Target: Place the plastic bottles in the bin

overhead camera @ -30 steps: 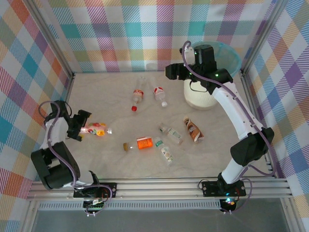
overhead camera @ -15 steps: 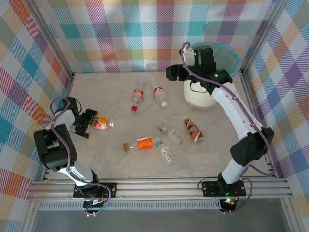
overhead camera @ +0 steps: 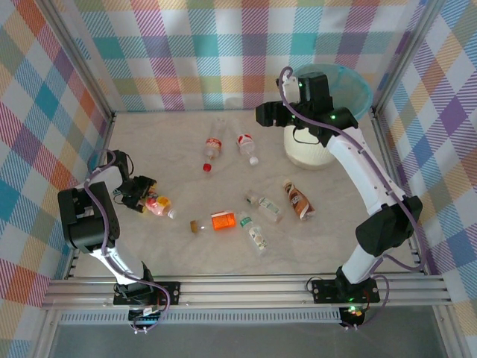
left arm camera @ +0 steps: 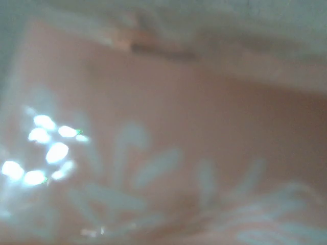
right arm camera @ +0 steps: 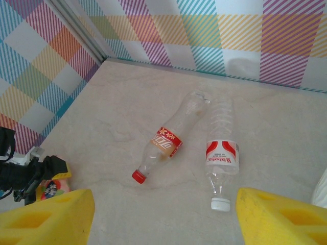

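Several plastic bottles lie on the marble tabletop. A pink-labelled bottle [overhead camera: 157, 203] at the left sits between the fingers of my left gripper [overhead camera: 140, 195], which is still open around it; its blurred pink label [left arm camera: 168, 153] is pressed close to the left wrist camera. My right gripper [right arm camera: 166, 219] hangs open and empty high above a red-capped bottle [right arm camera: 166, 143] and a white-capped bottle [right arm camera: 221, 153], just left of the bin [overhead camera: 359, 88]. The bin is a cream bucket with a blue liner at the back right.
In the middle lie an orange-labelled bottle [overhead camera: 220, 221], a green-labelled one [overhead camera: 256, 236], a clear one [overhead camera: 264, 207] and a brown one [overhead camera: 298, 200]. Checked walls and aluminium rails enclose the table on the left, back and right.
My left gripper has come down and is closing around the pink-labelled bottle, which shifted slightly nearer with it. The right arm has stayed still.
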Robot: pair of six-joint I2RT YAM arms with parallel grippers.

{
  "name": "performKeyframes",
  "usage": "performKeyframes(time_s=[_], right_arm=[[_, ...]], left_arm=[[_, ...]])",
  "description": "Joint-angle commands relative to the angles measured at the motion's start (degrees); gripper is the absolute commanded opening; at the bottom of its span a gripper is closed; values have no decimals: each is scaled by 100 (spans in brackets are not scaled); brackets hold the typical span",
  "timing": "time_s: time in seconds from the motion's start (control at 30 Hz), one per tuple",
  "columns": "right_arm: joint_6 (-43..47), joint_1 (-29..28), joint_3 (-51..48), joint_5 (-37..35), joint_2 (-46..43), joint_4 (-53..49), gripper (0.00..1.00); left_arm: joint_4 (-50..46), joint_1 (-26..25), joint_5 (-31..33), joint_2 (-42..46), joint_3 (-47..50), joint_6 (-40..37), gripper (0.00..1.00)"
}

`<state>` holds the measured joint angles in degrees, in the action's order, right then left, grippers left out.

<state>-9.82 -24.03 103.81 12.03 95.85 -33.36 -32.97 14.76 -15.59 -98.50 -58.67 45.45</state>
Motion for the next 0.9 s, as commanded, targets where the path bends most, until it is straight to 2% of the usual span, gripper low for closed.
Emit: performKeyframes(time_s=[0.0,0.2,0.37,0.4,0.53,0.6,0.7,0.87], right_arm=[[35,4,-1,-49,-185,4,73],[-28,4,32,-31,-271,49,72],[-159,4,262,301,-294,100,71],[-168,4,317,324,-287,106,71],[-220,-14,328,352,-325,123,71],[-237,-14,251,352,-355,161,71],[-230,-15,240,382,-352,123,71],[-200,-23,257,432,-336,33,71]], left_arm=[[195,-158,-539,450,-66,-119,66],[-279,-218,-480,1187,-708,-684,59],[-553,-837,278,1892,-1655,-1767,56],[-623,-903,349,1946,-1780,-1762,59],[-1374,-912,411,1638,-2033,-1298,81],[-1212,-971,231,1447,-1789,-1023,89],[-840,-1190,145,986,-1733,-745,95],[-910,-1553,256,-63,-2426,-401,100]])
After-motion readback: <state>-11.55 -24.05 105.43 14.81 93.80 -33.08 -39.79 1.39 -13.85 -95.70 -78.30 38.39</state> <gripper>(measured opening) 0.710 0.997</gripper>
